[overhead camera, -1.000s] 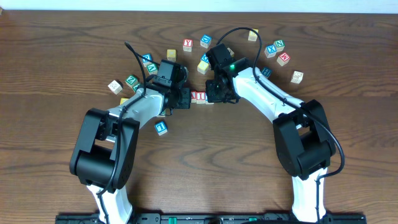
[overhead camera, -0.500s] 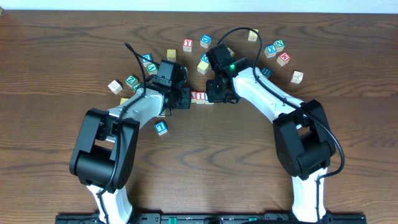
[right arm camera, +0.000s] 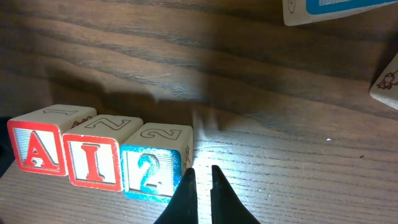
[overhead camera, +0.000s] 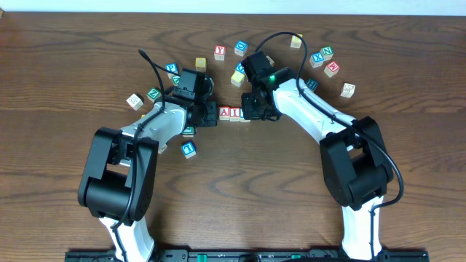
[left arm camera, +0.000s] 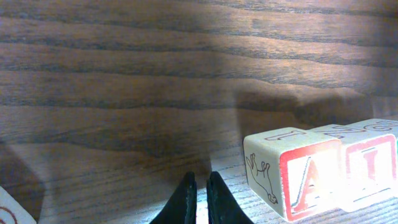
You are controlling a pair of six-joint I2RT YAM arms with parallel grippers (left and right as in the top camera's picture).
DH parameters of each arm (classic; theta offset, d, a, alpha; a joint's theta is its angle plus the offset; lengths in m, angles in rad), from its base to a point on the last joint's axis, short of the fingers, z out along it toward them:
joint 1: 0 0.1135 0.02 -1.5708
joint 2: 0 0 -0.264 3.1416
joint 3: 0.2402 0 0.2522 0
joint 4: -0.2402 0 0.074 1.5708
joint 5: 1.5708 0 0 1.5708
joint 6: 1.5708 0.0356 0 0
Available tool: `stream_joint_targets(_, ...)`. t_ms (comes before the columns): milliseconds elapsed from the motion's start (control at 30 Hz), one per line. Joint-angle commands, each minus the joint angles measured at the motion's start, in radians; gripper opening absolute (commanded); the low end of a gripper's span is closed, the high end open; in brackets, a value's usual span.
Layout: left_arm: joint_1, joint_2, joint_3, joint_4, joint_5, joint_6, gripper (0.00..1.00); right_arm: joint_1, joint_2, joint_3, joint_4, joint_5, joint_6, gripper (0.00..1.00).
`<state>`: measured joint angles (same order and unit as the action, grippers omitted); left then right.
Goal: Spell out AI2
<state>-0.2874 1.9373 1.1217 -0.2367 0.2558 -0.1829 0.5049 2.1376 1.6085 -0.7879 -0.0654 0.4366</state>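
Three wooden cubes, red "A" (right arm camera: 37, 146), red "I" (right arm camera: 94, 158) and blue "2" (right arm camera: 151, 169), are aligned touching to spell AI2, flanked by the left gripper (left arm camera: 200, 182) and right gripper (right arm camera: 202, 173), both clenched empty.

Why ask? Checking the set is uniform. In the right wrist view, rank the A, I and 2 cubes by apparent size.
1. 2 cube, barely larger, likely only because it sits nearest the camera.
2. I cube and A cube: look alike, so no ranking between them.
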Motion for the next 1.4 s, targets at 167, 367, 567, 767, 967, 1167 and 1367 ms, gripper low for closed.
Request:
stream_joint_targets(167,0.003,-0.03,-0.004,-0.01,-0.014,0.003,0.13,-0.023,0.01,0.001,-0.001,0.014,0.008,0.03)
stream_joint_targets(367,0.003,-0.059,-0.004,-0.017,-0.042,0.002,0.17,-0.042,0.001,0.006,-0.001,0.007,0.007,0.03)
stream_joint_targets(567,0.003,-0.097,-0.004,-0.018,-0.053,0.002,0.17,-0.045,-0.008,0.013,0.0,0.008,0.0,0.04)
stream_joint_targets(767,0.003,-0.135,0.013,-0.013,-0.066,0.006,0.23,-0.066,-0.008,0.013,0.0,0.008,0.0,0.07)
stream_joint_targets(967,0.002,-0.132,0.014,0.029,-0.066,0.006,0.24,-0.069,-0.008,0.013,0.012,0.008,0.0,0.2)
stream_joint_targets(1167,0.002,-0.114,0.014,0.121,-0.066,-0.006,0.23,-0.069,-0.008,0.013,0.013,0.008,0.0,0.22)
stream_joint_targets(1367,0.0,-0.082,0.014,0.171,-0.066,-0.049,0.1,-0.069,-0.008,0.013,0.013,0.008,0.0,0.22)
